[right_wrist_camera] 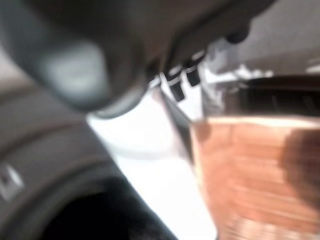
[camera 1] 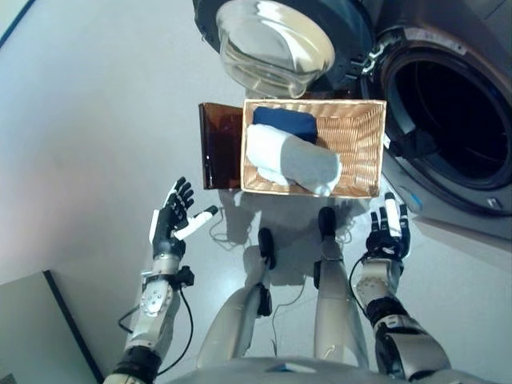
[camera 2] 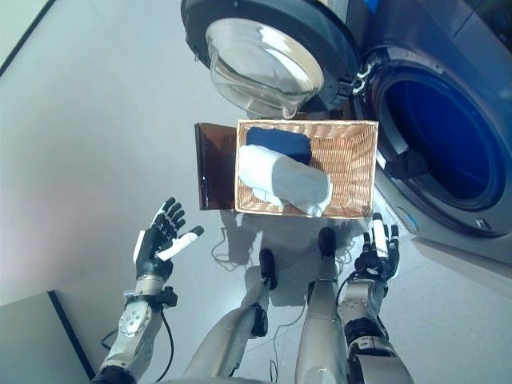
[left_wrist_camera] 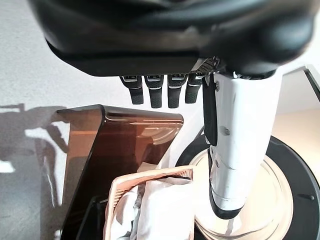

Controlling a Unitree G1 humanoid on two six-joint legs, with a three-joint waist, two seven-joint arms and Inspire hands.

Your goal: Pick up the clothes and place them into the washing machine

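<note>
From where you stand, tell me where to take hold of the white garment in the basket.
Grip the white garment at its rolled middle, coming from above. It lies as a loose roll slanting across the wicker basket, on top with the dark blue garment beyond it, so nothing covers it. The right hand, open near the basket's front edge, looks better placed than the left hand.

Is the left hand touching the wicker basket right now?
Apart. The left eye view shows the left hand open over bare floor, a clear gap from the wicker basket.
</note>
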